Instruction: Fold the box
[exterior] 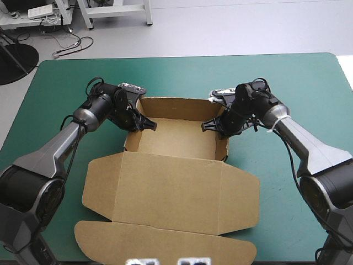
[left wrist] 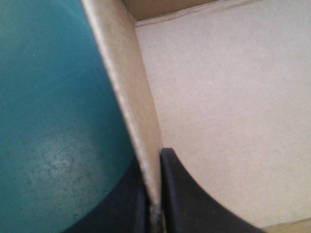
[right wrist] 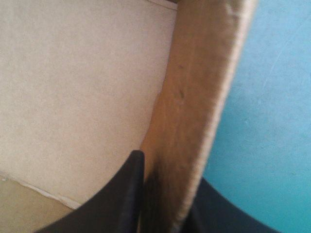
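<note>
The brown box (exterior: 175, 144) stands in the middle of the table as an open tray, its lid (exterior: 171, 207) lying flat toward the near edge. My left gripper (exterior: 144, 125) is shut on the box's left side wall (left wrist: 127, 97), one black finger (left wrist: 194, 199) inside the tray and the other outside over the teal-green cover. My right gripper (exterior: 214, 125) is opening around the right side wall (right wrist: 194, 111), one finger (right wrist: 121, 199) inside against the tray floor (right wrist: 77, 92) and the other outside.
The teal-green table cover (exterior: 287, 83) lies bare around the box. The lid's front flap (exterior: 165, 243) reaches close to the table's near edge.
</note>
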Controlling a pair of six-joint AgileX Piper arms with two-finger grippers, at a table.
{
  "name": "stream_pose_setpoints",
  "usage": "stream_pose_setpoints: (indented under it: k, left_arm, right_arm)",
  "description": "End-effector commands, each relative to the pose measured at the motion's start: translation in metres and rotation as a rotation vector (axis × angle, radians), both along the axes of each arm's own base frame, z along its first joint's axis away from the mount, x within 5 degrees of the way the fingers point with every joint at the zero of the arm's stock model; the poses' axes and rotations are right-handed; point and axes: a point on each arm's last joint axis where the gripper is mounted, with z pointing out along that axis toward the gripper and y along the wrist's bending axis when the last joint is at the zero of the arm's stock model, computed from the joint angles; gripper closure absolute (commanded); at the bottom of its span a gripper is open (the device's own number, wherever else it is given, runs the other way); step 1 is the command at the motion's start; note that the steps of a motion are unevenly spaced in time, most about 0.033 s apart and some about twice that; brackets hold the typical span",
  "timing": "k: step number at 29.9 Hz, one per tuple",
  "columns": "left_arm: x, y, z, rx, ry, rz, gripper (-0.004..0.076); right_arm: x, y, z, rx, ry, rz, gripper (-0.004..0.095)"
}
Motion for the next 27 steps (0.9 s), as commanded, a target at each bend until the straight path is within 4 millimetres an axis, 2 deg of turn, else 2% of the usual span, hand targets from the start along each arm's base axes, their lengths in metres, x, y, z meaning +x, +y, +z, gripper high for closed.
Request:
stream_pose_setpoints:
  k: [1, 4, 10, 14, 17, 21, 24, 27]
  left_arm:
    - [-0.015, -0.013, 0.005, -0.049, 0.105, -0.040, 0.0665]
    - [-0.016, -0.013, 0.006, -0.045, 0.115, -0.042, 0.0601]
    - [-0.017, -0.012, 0.006, -0.040, 0.121, -0.053, 0.0412]
    - [-0.015, -0.013, 0.007, -0.038, 0.098, -0.069, 0.0276]
    - [-0.014, -0.013, 0.012, -0.040, 0.089, -0.069, 0.0255]
    - [-0.012, -0.012, 0.036, -0.027, 0.072, -0.080, 0.0256]
    - [-0.008, -0.010, 0.066, -0.009, 0.010, -0.079, 0.0256]
    - [-0.008, -0.010, 0.099, -0.067, -0.084, -0.016, 0.0256]
  right_arm:
    - [-0.006, 0.000, 0.028, 0.001, -0.050, 0.041, 0.0542]
    - [-0.005, -0.001, 0.035, -0.010, -0.064, 0.036, 0.0464]
    - [-0.002, -0.002, 0.050, -0.023, -0.097, 0.037, 0.0463]
    - [-0.004, -0.008, 0.051, -0.091, -0.073, 0.044, 0.0463]
    - [-0.005, -0.009, 0.056, -0.093, -0.076, 0.019, 0.0464]
    - [-0.002, -0.008, 0.075, -0.061, -0.136, -0.004, 0.0464]
    - [-0.004, -0.009, 0.103, -0.026, -0.218, -0.009, 0.0464]
    - [-0.012, -0.014, 0.135, -0.001, -0.316, -0.016, 0.0464]
